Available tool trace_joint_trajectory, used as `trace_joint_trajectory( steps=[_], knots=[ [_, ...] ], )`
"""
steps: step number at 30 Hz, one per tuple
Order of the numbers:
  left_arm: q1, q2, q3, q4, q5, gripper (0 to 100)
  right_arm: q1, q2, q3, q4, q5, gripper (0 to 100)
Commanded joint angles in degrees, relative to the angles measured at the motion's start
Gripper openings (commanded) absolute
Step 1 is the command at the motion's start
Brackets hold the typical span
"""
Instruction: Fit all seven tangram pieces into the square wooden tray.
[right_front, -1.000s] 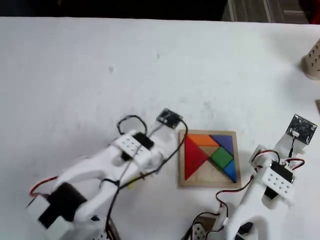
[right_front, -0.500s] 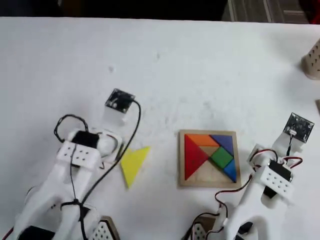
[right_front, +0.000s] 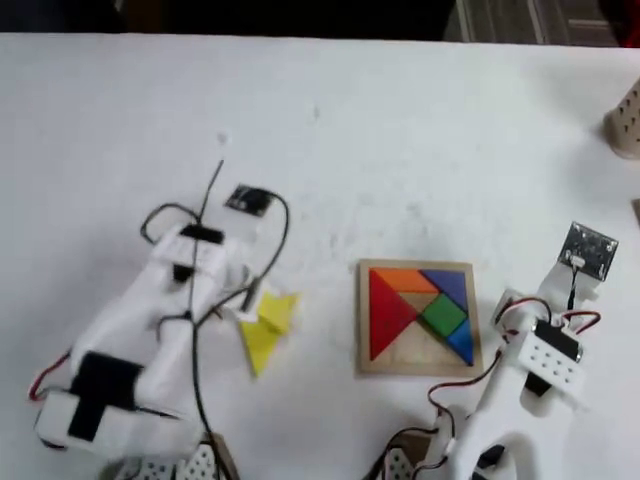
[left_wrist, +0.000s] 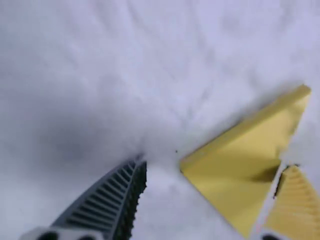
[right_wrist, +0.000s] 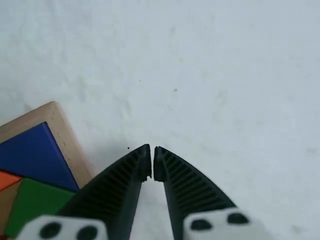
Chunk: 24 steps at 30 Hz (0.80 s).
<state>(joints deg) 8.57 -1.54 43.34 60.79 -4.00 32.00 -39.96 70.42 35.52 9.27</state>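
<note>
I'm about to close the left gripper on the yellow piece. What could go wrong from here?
1. The yellow triangle lies flat on the table, and the open left gripper has one finger right at its edge. Closing may shove or tip the piece instead of gripping it.
2. The tray shows bare wood on the side nearest the arms, between the red piece and the blue piece. A misaligned triangle could ride up on them.

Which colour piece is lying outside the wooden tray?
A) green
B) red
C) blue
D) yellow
D: the yellow triangle lies on the white table beside the wooden tray, not inside it.
</note>
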Motion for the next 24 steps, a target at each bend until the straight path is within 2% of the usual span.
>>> trace_joint_trajectory(
  steps=[1,4,7,11,19,24],
  knots=[
    [2.59,1.27,-3.69,2.46,0.7,42,-0.75,-1.01,-0.44,-1.01,0.79,1.6],
    [6.55,0.84,-1.85,1.67,5.36,42,-1.71,-0.92,-0.44,-1.01,1.05,1.6],
    [8.75,-0.04,0.09,-2.99,11.43,42,-1.89,-1.1,-0.44,-1.01,1.05,1.6],
    [8.92,-0.04,0.18,-2.37,12.04,41,-1.8,-1.1,-0.44,-1.01,1.05,1.6],
    [12.7,-0.04,0.26,-1.58,11.69,26,-1.71,-1.1,-0.44,-1.01,0.79,1.6],
    [13.58,-0.04,0.35,-1.49,11.6,23,-1.71,-1.1,-0.44,-1.01,0.79,1.6]
  ],
)
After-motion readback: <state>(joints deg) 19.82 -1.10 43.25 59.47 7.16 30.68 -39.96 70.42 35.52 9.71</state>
